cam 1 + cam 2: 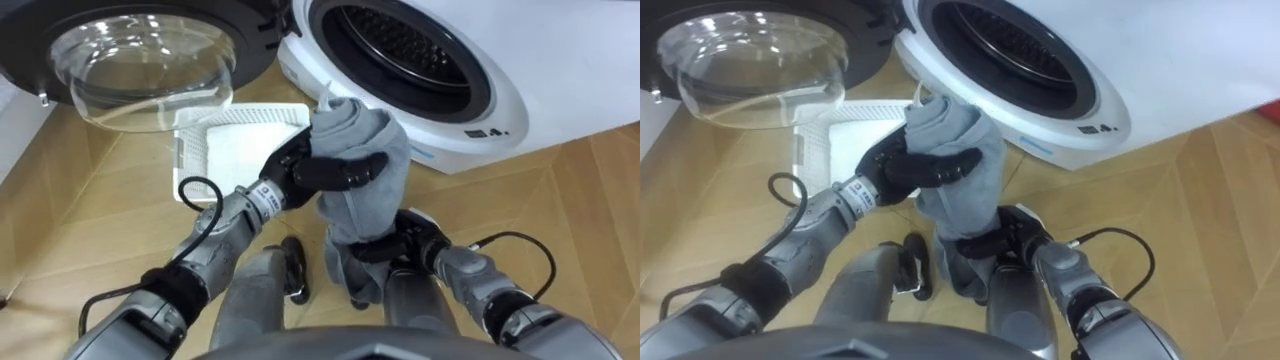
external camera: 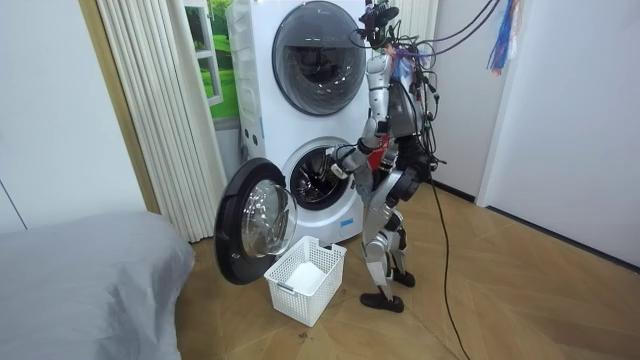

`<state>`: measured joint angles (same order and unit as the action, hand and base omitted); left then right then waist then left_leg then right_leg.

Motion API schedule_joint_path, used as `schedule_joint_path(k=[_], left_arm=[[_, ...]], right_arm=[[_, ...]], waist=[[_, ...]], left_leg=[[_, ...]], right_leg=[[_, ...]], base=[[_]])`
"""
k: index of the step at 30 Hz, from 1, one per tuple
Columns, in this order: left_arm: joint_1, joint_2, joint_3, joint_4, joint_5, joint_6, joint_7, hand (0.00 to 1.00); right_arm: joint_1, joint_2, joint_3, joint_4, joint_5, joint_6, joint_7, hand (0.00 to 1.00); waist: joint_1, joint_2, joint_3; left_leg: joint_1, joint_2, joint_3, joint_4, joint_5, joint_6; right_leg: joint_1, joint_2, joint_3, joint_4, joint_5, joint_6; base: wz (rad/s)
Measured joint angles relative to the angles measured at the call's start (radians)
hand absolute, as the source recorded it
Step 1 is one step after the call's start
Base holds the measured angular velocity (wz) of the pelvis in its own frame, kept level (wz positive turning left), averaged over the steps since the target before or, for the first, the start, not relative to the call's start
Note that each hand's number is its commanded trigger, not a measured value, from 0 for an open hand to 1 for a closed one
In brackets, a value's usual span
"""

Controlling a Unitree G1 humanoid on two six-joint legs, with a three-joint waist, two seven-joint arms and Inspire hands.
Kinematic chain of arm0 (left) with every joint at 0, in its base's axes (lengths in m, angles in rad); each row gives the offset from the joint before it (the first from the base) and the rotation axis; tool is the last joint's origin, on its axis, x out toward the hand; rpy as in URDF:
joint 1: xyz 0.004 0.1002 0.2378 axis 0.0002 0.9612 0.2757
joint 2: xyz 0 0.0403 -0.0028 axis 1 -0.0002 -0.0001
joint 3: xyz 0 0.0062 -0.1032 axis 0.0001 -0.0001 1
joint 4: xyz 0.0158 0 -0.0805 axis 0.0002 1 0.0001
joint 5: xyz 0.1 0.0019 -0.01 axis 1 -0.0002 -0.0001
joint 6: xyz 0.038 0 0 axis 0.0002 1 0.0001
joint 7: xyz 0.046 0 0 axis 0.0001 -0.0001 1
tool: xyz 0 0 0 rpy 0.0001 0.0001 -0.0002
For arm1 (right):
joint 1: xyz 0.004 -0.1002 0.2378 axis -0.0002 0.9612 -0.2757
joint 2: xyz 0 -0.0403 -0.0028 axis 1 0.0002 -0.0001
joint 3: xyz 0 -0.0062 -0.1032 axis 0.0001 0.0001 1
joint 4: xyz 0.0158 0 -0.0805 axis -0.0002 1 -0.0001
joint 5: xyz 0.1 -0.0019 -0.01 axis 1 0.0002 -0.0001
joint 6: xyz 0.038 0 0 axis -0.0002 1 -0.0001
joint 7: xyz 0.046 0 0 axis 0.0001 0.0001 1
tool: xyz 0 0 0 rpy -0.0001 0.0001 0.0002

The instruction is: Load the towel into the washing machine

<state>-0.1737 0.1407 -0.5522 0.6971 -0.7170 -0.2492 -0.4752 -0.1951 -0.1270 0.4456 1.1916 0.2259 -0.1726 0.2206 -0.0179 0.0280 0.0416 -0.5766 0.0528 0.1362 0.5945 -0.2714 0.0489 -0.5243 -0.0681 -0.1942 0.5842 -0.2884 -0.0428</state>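
Bunched grey cloth towel (image 1: 385, 150) held mid-air, left hand (image 1: 335, 172) clenched round its top, right hand (image 1: 405, 238) clutching its lower folds; white washing machine's round drum opening (image 1: 400, 45) at one o'clock; hanging tail may snag on entry, or slip into the white plastic basket (image 1: 240, 125) at ten o'clock.

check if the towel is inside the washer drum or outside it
Outside: the grey towel hangs bunched, gripped by left hand and right hand, before the open drum.
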Motion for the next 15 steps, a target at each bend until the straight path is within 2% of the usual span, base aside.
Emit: schedule_joint_path(k=[3,6,11,14,15], left_arm=[[0.015,0.006,0.022,0.005,0.002,0.002,0.003,0.0],[0.03,0.005,0.063,0.008,0.012,0.009,0.019,0.0],[0.045,0.004,0.092,0.05,0.014,0.011,0.078,0.0],[0.063,0.013,0.11,0.081,0.035,0.036,0.124,0.0],[0.078,0.019,0.116,0.081,0.054,0.044,0.134,0.0]], right_arm=[[-0.001,0.0,-0.004,0.001,-0.001,0.002,0.0,1.0],[-0.002,0.001,-0.026,-0.001,0.0,0.022,0.0,1.0],[-0.012,-0.002,-0.039,0.013,0.0,0.048,0.001,1.0],[-0.02,-0.004,-0.048,0.015,0.005,0.071,0.001,1.0],[-0.022,-0.006,-0.059,0.015,0.006,0.081,0.002,1.0]], waist=[[0.002,0.0,-0.0001],[0.008,-0.001,0.0],[0.031,-0.002,0.0005],[0.039,-0.003,0.0008],[0.052,-0.003,0.001]], left_leg=[[0.004,-0.006,0.0,-0.006,0.006,-0.002],[0.004,-0.011,0.0,-0.007,0.006,-0.003],[0.009,-0.013,-0.002,-0.009,0.009,-0.002],[0.005,-0.014,-0.005,-0.008,0.012,-0.001],[0.002,-0.015,-0.008,-0.007,0.012,-0.001]], right_leg=[[0.0,-0.003,0.002,0.001,0.0,0.0],[-0.002,-0.005,-0.001,0.002,-0.002,-0.001],[0.003,-0.013,-0.007,0.004,-0.007,-0.001],[0.002,-0.015,-0.013,0.003,-0.007,-0.001],[0.001,-0.016,-0.02,0.003,-0.007,-0.001]], base=[[0.0],[0.0],[0.05],[0.06],[0.1]])
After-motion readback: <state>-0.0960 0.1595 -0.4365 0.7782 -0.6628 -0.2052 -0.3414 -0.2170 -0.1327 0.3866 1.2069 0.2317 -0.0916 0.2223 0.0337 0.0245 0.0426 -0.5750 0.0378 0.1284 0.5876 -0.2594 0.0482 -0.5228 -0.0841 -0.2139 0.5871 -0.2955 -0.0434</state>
